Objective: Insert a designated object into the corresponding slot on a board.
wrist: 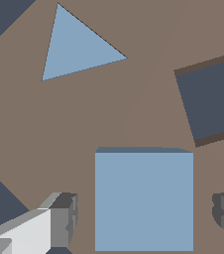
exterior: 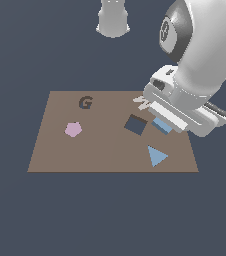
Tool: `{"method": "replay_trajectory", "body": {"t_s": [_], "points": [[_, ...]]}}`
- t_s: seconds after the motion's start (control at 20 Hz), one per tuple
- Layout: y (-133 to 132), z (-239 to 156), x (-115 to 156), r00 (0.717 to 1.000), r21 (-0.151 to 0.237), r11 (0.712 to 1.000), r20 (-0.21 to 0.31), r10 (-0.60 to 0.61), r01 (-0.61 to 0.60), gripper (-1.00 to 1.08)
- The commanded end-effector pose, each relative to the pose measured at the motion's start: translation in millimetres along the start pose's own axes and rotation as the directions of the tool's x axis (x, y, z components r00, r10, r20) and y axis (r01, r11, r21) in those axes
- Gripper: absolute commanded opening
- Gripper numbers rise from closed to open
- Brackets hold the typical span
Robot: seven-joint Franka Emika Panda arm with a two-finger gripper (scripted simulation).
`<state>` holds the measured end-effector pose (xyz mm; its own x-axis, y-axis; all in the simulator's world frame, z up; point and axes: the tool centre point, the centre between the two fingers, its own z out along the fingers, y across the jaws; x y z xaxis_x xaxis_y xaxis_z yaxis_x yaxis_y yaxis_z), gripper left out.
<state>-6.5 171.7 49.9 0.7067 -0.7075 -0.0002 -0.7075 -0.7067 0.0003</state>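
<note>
spread end effector (wrist: pixel 143 213) astride the blue square block (wrist: pixel 143 201), fingers clear of it

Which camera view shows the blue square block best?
The wrist view: the block fills the lower middle, between the open gripper's fingers. In the exterior view the arm hides most of it; only a corner shows.

Ext cam high, oblique over whole board (exterior: pixel 110 150); wrist cam close, straight down; shared: blue square (exterior: pixel 161 125), slot (exterior: pixel 135 124).
</note>
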Motion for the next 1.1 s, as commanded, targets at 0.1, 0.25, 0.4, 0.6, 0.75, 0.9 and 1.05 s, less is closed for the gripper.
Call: {"method": "replay_trajectory", "body": {"t_s": [0.1, 0.25, 0.4, 0.6, 0.75, 0.9, 1.05], "points": [[0, 0, 0, 1.0, 0.0, 1.0, 0.0, 0.001, -0.001, 1.0], [0, 4, 0, 1.0, 0.0, 1.0, 0.0, 0.001, -0.001, 1.0], [0, 14, 1, 1.0, 0.0, 1.0, 0.0, 0.002, -0.002, 1.0], [0, 20, 1, 1.0, 0.0, 1.0, 0.0, 0.003, -0.003, 1.0], [0, 20, 1, 1.0, 0.0, 1.0, 0.0, 0.003, -0.003, -1.0], [0, 20, 1, 1.0, 0.0, 1.0, 0.0, 0.003, -0.003, -1.0], [0, 20, 1, 1.0, 0.0, 1.0, 0.0, 0.003, -0.003, -1.0]]}}
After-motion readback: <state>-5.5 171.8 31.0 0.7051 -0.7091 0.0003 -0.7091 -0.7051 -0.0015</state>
